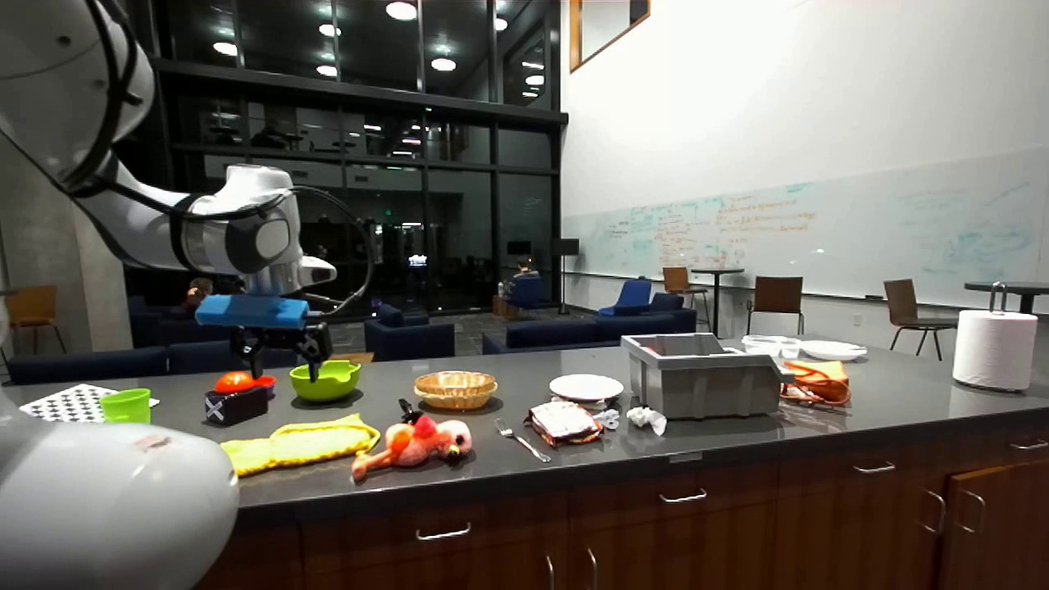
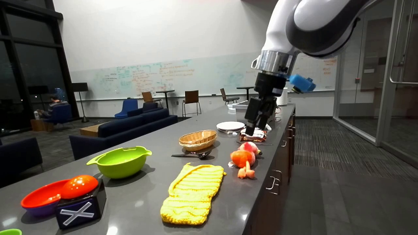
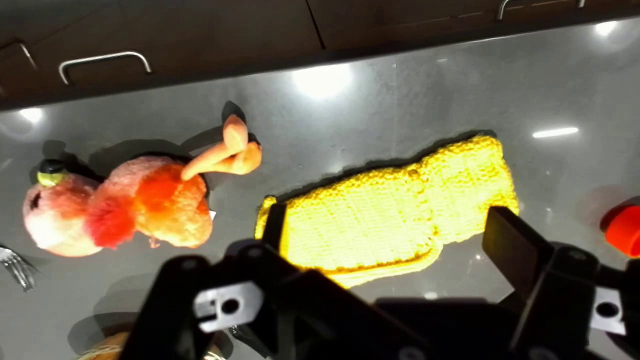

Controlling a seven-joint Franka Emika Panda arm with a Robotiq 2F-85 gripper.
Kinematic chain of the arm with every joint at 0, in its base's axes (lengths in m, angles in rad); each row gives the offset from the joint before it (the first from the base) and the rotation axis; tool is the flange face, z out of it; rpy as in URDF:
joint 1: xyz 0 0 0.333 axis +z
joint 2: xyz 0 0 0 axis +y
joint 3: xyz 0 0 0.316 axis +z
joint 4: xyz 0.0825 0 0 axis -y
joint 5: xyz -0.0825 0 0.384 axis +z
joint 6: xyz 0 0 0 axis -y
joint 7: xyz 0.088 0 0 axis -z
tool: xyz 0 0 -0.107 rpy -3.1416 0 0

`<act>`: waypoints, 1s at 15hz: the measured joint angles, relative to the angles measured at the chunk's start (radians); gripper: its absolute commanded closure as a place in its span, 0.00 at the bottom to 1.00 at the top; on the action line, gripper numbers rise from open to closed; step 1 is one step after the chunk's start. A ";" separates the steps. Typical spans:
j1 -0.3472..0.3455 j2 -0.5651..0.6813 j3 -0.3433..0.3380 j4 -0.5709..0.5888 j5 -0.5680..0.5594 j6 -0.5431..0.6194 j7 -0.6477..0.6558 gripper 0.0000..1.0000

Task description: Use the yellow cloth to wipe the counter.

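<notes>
The spread pincer (image 3: 388,221) hangs above the counter (image 3: 425,105), the yellow cloth (image 3: 382,212) at three o'clock from a plush toy (image 3: 145,202) (wrist view).

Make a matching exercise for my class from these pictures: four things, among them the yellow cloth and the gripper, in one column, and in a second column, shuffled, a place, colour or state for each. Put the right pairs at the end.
Column one
1. yellow cloth
2. gripper
3. plush toy
4. paper towel roll

Column two
A. open, holding nothing, above the counter
B. white, standing upright
C. ribbed fabric, lying on the counter
D. pink and orange, between the yellow cloth and the fork

Right pairs: 1-C; 2-A; 3-D; 4-B
</notes>
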 measured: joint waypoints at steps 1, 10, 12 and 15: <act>0.006 0.027 0.007 0.004 -0.002 0.032 -0.002 0.00; 0.013 0.240 0.086 0.073 -0.051 0.266 0.011 0.00; 0.013 0.282 0.107 0.084 -0.080 0.296 0.028 0.00; 0.013 0.343 0.132 0.104 -0.151 0.326 0.070 0.00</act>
